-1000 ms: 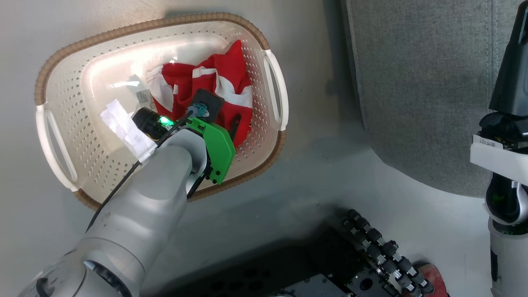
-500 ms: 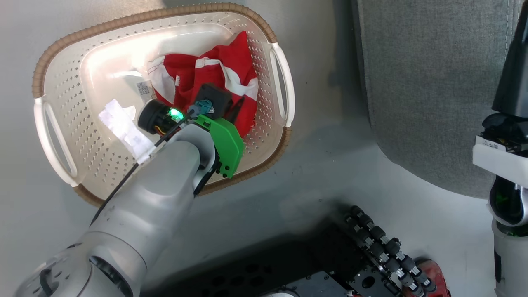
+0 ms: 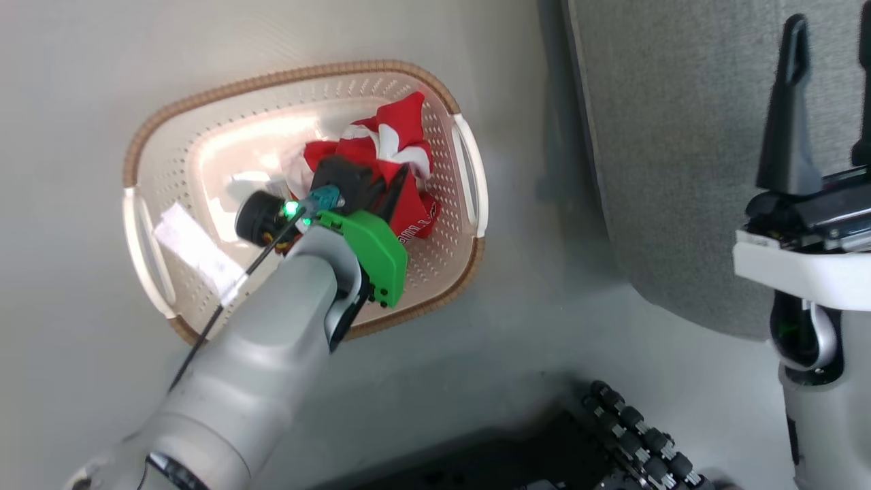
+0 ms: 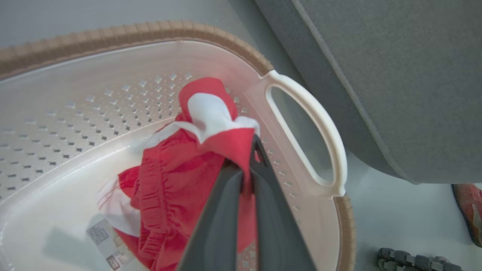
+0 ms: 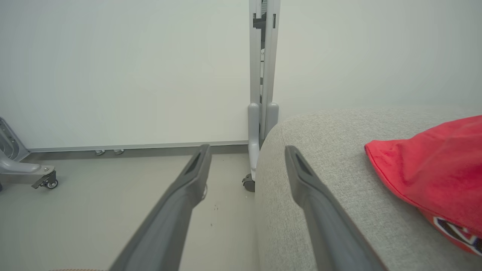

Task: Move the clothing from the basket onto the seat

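The cream basket (image 3: 177, 163) with its brown rim stands on the floor left of the grey seat (image 3: 680, 136). Inside it, a red garment with white trim (image 3: 401, 133) is bunched up. My left gripper (image 3: 400, 187) reaches into the basket and is shut on that garment. In the left wrist view its fingertips (image 4: 250, 158) pinch a fold of the red garment (image 4: 169, 180) near the basket's handle (image 4: 320, 124). My right gripper (image 3: 827, 95) hovers open over the seat's edge (image 5: 339, 131), nothing between its fingers (image 5: 199, 165). A second red garment (image 5: 433, 173) with lettering lies on the seat.
A white label sticker (image 3: 194, 248) sits on the basket's bottom, and a garment tag (image 4: 107, 244) hangs low. My base with a black cable chain (image 3: 639, 435) is at the bottom. A folded frame on casters (image 5: 261, 113) stands by the wall. A red shoe (image 4: 469, 212) is at the right.
The head camera has shifted, so the basket looks smaller and further right. The garment lay bunched up; now it is gathered and pulled up around my left gripper's fingers.
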